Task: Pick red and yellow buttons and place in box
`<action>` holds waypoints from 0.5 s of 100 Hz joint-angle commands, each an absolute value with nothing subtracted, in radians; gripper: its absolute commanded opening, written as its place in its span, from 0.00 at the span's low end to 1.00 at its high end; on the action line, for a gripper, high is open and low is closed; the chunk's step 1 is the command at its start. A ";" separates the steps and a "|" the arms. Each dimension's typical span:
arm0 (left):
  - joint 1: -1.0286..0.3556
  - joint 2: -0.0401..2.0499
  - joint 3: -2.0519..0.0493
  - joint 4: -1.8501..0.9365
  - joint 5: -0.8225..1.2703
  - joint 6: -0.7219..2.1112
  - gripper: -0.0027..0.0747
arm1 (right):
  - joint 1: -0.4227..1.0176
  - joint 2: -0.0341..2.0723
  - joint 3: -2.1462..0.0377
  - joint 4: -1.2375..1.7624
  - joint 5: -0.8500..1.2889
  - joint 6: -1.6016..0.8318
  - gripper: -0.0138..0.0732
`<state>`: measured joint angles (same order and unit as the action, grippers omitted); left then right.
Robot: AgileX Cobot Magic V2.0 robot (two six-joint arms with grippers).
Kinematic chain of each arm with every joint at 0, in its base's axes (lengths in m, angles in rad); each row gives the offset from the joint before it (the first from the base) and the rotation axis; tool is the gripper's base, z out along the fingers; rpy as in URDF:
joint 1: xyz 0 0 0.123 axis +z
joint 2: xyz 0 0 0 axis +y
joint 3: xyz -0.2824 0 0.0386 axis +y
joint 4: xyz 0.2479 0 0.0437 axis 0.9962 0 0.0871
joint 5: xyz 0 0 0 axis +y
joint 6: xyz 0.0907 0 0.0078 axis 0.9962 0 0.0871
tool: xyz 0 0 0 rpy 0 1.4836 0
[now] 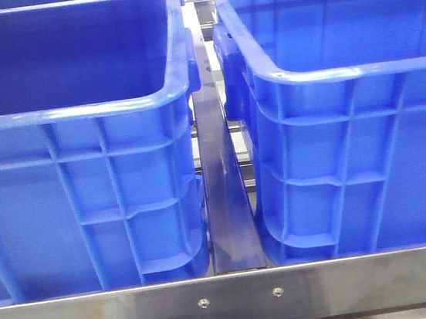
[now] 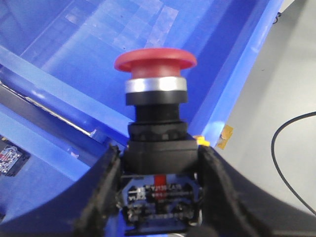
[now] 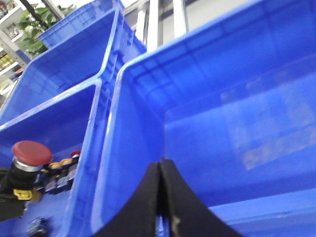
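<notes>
My left gripper (image 2: 158, 159) is shut on the black body of the red button (image 2: 155, 60); its mushroom cap points away from the fingers, over blue crate walls. The right wrist view shows that same red button (image 3: 31, 152) raised inside the left blue crate (image 3: 59, 123), with yellow-capped buttons (image 3: 60, 165) and a small red one (image 3: 75, 154) behind it. My right gripper (image 3: 160, 167) is shut on nothing, its tips pressed together over the inside of the right blue crate (image 3: 207, 79). Neither gripper shows in the front view, only the left box (image 1: 75, 110) and the right box (image 1: 319, 72).
A dark rail (image 1: 224, 197) runs between the two crates, and a steel bar (image 1: 230, 301) crosses in front of them. More blue crates (image 3: 79, 29) stand behind. Beside the crate lie grey floor, a black cable (image 2: 291, 158) and an orange tab (image 2: 224, 137).
</notes>
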<state>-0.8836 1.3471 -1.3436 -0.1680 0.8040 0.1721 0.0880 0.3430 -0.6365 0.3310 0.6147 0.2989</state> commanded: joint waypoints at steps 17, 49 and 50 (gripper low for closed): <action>-0.891 1.314 -1.371 -0.181 0.736 0.172 0.01 | 0.085 0.421 -0.670 0.510 0.543 0.261 0.79; -0.891 1.314 -1.371 -0.181 0.736 0.172 0.01 | 0.085 0.599 -0.670 1.016 0.557 -0.223 0.86; -0.891 1.314 -1.371 -0.181 0.736 0.172 0.01 | 0.085 0.605 -0.670 1.051 0.561 -0.240 0.86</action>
